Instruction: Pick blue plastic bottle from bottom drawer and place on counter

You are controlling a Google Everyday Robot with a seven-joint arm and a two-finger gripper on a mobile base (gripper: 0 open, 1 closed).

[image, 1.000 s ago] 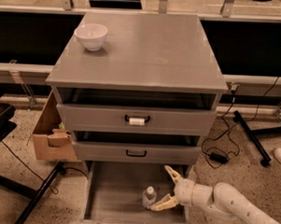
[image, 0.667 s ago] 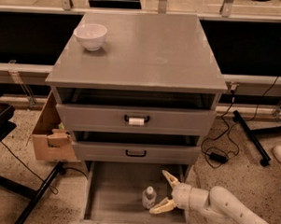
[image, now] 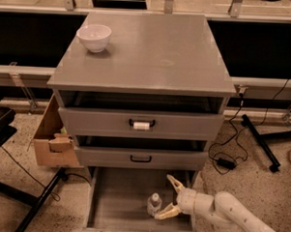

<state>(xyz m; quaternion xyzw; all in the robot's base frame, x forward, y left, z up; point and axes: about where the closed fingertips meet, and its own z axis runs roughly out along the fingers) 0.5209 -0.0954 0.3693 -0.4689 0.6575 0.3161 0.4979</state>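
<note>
The blue plastic bottle [image: 154,204], small and clear with a white cap, stands upright in the open bottom drawer [image: 117,206], right of its middle. My gripper [image: 171,197] reaches in from the right on a white arm. It is open, its two pale fingers spread just right of the bottle. The lower finger [image: 165,213] lies at the bottle's base and the upper finger [image: 175,183] points up behind it. The grey counter [image: 153,50] tops the cabinet.
A white bowl [image: 94,37] sits on the counter's back left corner. Two upper drawers with black handles [image: 142,123] stand slightly open above. A cardboard box [image: 52,138] is left of the cabinet. Cables [image: 226,155] and a black stand leg [image: 260,142] lie on the floor at right.
My gripper has moved left inside the bottom drawer, closing in on the bottle. The bottle has not moved.
</note>
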